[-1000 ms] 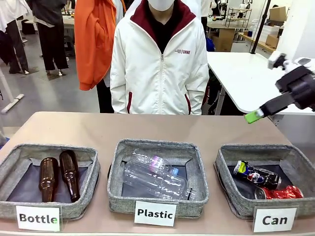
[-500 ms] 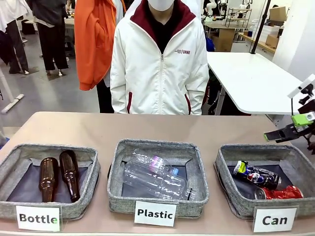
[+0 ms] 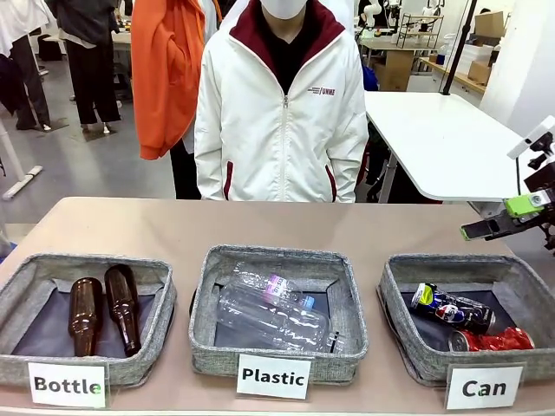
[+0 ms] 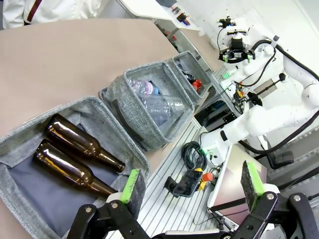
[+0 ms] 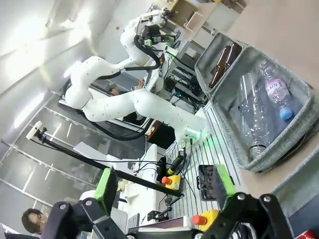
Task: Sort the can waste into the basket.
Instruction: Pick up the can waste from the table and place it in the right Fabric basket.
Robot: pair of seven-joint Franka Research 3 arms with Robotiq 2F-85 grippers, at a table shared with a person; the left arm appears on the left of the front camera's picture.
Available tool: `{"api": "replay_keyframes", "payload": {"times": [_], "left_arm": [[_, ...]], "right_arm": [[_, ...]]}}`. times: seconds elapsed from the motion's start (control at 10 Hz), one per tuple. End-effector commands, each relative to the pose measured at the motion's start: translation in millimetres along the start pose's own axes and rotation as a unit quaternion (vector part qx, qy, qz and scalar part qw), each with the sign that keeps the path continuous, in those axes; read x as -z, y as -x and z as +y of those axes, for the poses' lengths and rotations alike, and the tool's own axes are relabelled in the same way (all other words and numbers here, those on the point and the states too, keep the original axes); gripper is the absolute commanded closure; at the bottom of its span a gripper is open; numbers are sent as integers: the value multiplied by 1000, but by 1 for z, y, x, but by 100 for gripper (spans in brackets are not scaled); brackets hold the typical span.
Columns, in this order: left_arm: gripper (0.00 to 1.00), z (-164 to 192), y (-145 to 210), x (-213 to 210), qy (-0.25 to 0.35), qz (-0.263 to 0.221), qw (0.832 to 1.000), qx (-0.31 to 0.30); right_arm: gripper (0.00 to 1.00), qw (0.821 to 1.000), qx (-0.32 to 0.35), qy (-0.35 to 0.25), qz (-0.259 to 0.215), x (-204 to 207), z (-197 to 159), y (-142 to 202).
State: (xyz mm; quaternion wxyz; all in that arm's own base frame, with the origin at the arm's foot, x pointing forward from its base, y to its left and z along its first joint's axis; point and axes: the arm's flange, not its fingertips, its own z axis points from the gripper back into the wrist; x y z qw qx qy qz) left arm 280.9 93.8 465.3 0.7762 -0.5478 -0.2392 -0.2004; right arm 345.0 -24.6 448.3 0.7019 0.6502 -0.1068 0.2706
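The grey Can basket [image 3: 397,276] stands at the right of the row, with its white label in front. Inside it lie both cans: the dark Pepsi can [image 3: 447,307] and, nearer the front, the crushed red can [image 3: 491,340]. My right gripper [image 3: 499,218] hovers open and empty above the basket's far right corner, at the picture's edge. In its own wrist view the right gripper [image 5: 164,185] is spread wide with nothing between the pads. My left gripper [image 4: 192,181] is also open and empty, beyond the Bottle basket's outer end. From there the Can basket [image 4: 185,59] is farthest, and the red can [image 4: 197,83] shows in it.
The Bottle basket [image 3: 26,279] holds two brown bottles [image 3: 121,308]. The Plastic basket [image 3: 208,286] holds clear plastic bottles [image 3: 273,312]. A person in a white jacket [image 3: 282,113] stands at the far side, hands out of sight. Bare tabletop [image 3: 260,221] lies behind the baskets.
My right gripper has swung to the right, from over the table's right end to the picture's edge above the Can basket. The cans have not moved.
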Motion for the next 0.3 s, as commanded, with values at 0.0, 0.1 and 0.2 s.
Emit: {"api": "replay_keyframes", "payload": {"times": [0.0,0.1,0.2], "left_arm": [[0,-3,-2,0,7,-7,1000,-1],[0,-3,-2,0,7,-7,1000,-1],[0,-3,-2,0,7,-7,1000,-1]], "right_arm": [[0,1000,-1,3,-14,2,0,-2],[0,1000,-1,3,-14,2,0,-2],[0,1000,-1,3,-14,2,0,-2]]}}
